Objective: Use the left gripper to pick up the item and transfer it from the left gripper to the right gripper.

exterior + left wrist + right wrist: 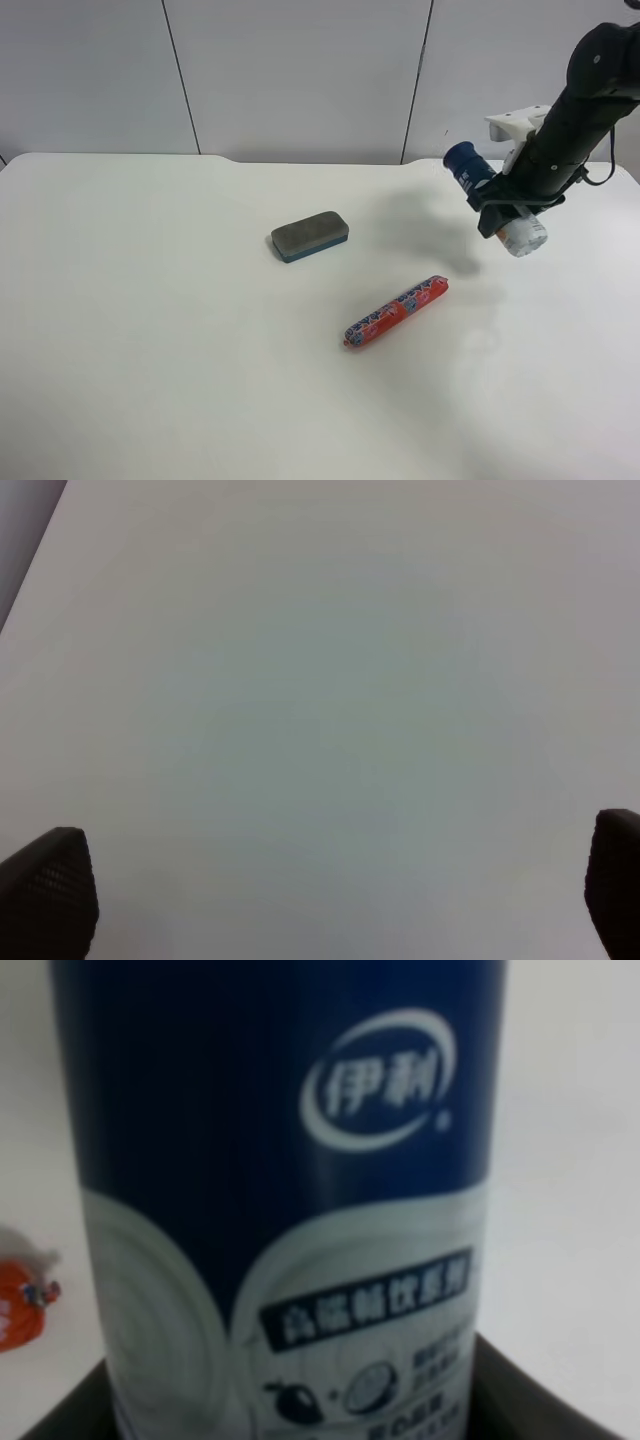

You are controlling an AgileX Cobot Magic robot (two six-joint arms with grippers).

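While my right pincer (505,205) clamps the bottle (493,196) aloft near the worktop (150,350) edge:
Left pincer (320,890): apart, over bare worktop.
Sausage stick (396,311): mid-worktop, well apart.

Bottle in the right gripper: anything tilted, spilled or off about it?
No spill or damage. The bottle is held tilted in the right gripper, cap end higher, clear above the table. The left gripper is open over bare table.
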